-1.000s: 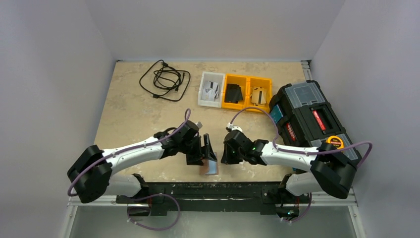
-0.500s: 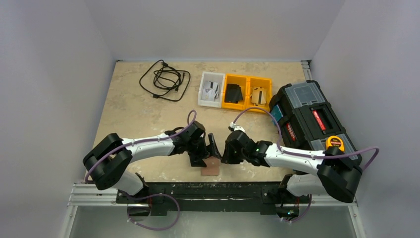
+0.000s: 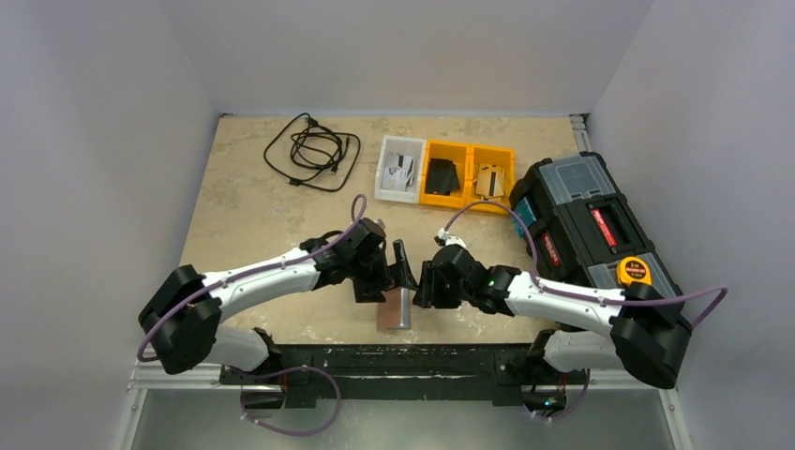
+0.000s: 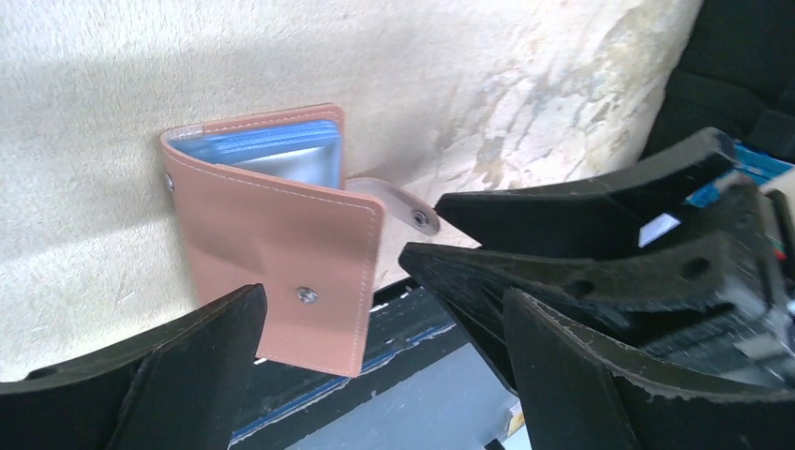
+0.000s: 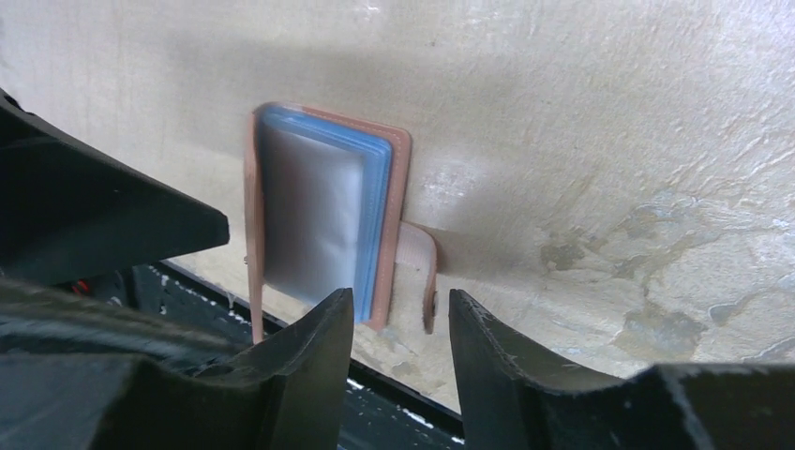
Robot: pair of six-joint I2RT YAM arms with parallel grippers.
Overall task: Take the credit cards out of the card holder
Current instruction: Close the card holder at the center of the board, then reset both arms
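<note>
The reddish-brown card holder (image 3: pixel 387 314) lies at the table's near edge, its cover (image 4: pixel 281 244) raised partly open. Inside it a grey-silver card (image 5: pixel 309 216) lies on top of a light blue card (image 5: pixel 377 220); both also show in the left wrist view (image 4: pixel 272 155). The snap strap (image 5: pixel 427 272) sticks out at the side. My left gripper (image 3: pixel 384 277) is open and empty just above the holder, one finger (image 4: pixel 159 384) beside the cover. My right gripper (image 3: pixel 424 286) is open and empty, close to the holder's strap side, fingers (image 5: pixel 314 370) touching nothing.
A coiled black cable (image 3: pixel 314 150) lies far left. A white tray (image 3: pixel 400 171) and yellow trays (image 3: pixel 467 175) with small items stand at the back. A black toolbox (image 3: pixel 586 220) with a yellow tape measure (image 3: pixel 636 270) fills the right. The black rail (image 3: pixel 394 356) runs below the table edge.
The holder's cover lay flat and brown half a second ago; now it is raised and the grey card shows. Both grippers have shifted slightly around it.
</note>
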